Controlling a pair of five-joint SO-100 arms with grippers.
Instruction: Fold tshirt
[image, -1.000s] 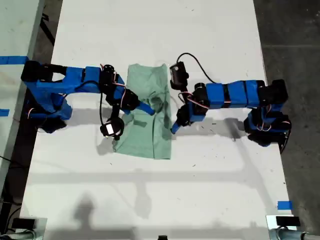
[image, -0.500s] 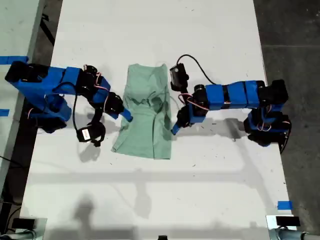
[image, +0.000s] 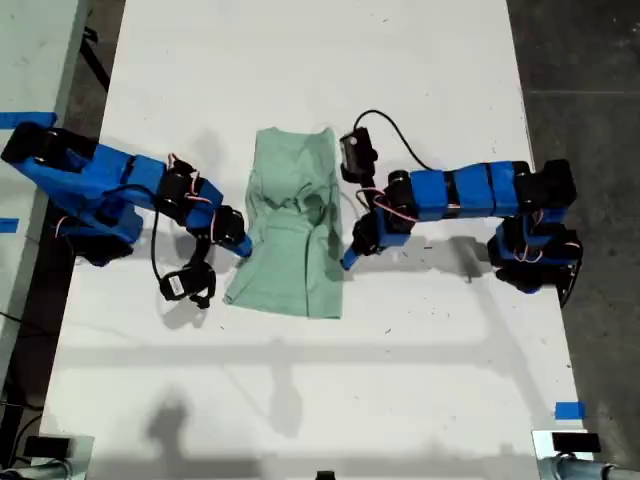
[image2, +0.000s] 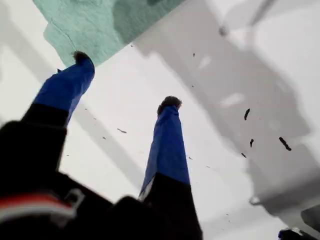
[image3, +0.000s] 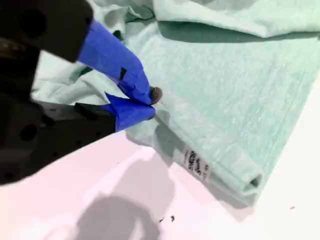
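The tshirt (image: 293, 235) lay on the white table (image: 300, 400) between my two arms. It was already narrowed to a strip, with its long axis running from the collar end to the hem end and both arms reaching in across that axis.

My second gripper (image: 349, 258) sat at one long edge of the tshirt, toward the hem end. In its own wrist view my second gripper (image3: 150, 102) had its jaws pressed together on the doubled edge of the cloth. A small sewn label (image3: 192, 162) showed on that edge just beyond the tips, and a folded corner lay a little further along.

My first gripper (image: 243, 245) was at the opposite long edge, just beside the cloth but off it. In its wrist view my first gripper (image2: 125, 80) stood spread and held nothing. Bare table showed between the fingers, and a corner of the tshirt (image2: 95, 25) lay just past one fingertip.

I judged that the next fold would be crosswise, hem end carried toward collar end. That made the gap at my first gripper the deciding relation. It needed to move in toward the tshirt and take its edge level with my second gripper, so the two pinches faced each other across the strip.
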